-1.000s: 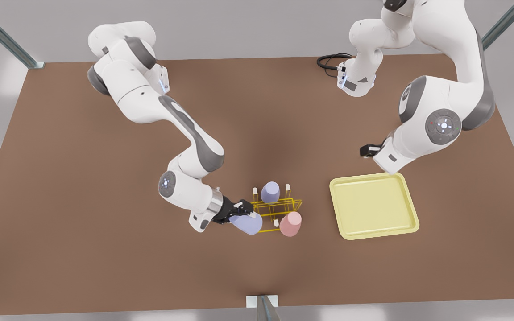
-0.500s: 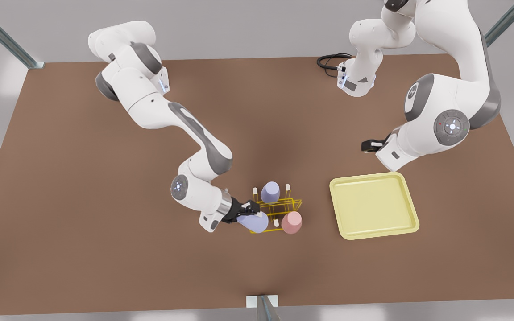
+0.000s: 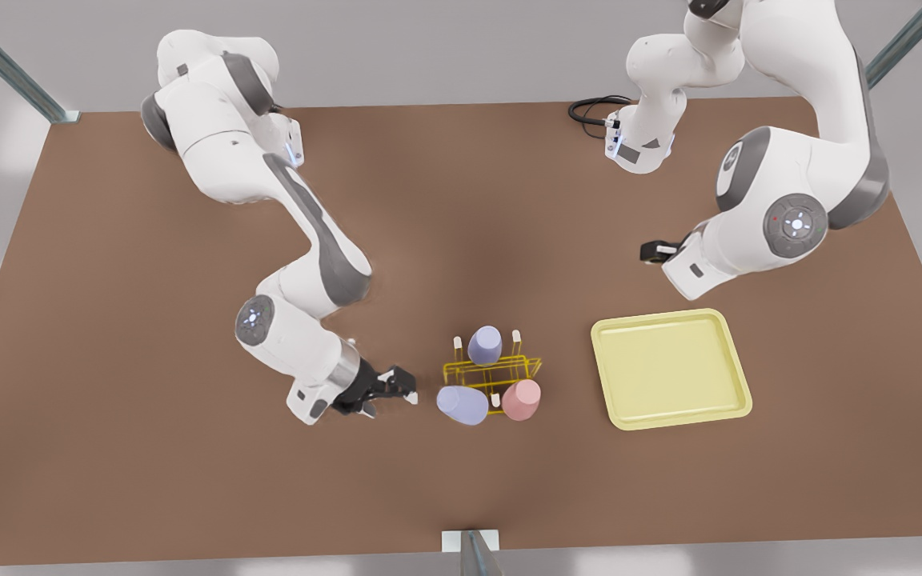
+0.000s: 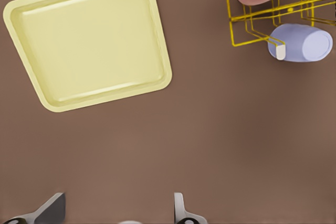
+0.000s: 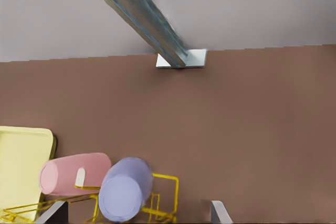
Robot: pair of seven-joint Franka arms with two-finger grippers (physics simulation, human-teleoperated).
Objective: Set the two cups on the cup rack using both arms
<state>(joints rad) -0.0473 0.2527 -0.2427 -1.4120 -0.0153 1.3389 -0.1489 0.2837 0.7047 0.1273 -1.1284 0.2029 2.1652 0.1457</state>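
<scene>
— Lavender cup (image 3: 461, 405), front view: half a second ago the right gripper (image 3: 406, 387) was clamped on it at the cup rack (image 3: 493, 372). Now?

— Released. The cup sits on the rack's near corner, beside the salmon-pink cup (image 3: 522, 400), with another lavender cup (image 3: 484, 345) on the far row. The gripper has backed off toward the front view's left, fingers spread, nothing between them.

— And the other arm?

— The left gripper (image 3: 647, 253) waits over the table (image 3: 149, 360) behind the pale yellow tray (image 3: 599, 360).

— Left wrist view?

— Its fingers (image 4: 52, 208) stand wide apart over bare table, well clear of tray and rack.

— Right wrist view?

— The fingers (image 5: 219, 211) are parted and empty. The lavender cup is just ahead on the yellow wire, leaning, with the pink one touching or nearly touching it.

— So the task?

— I'd judge both cups racked and the placing done, provided that lean holds.
</scene>
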